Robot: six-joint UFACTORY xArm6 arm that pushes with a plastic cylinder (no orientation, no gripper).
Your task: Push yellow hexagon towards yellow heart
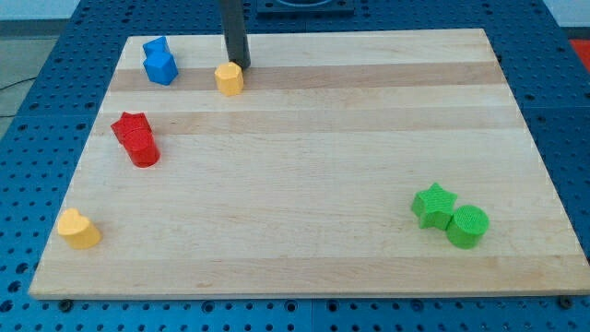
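The yellow hexagon [229, 78] sits near the view's top left on the wooden board [304, 166]. My tip [239, 65] stands just above and to the right of it, touching or nearly touching its upper right edge. The yellow heart [78, 229] lies far off at the view's bottom left corner of the board.
A blue block [159, 62] sits left of the hexagon. Two red blocks [135, 138] stand close together between the hexagon and the heart, at the left. A green star [433, 205] and a green cylinder [467, 226] sit at the bottom right.
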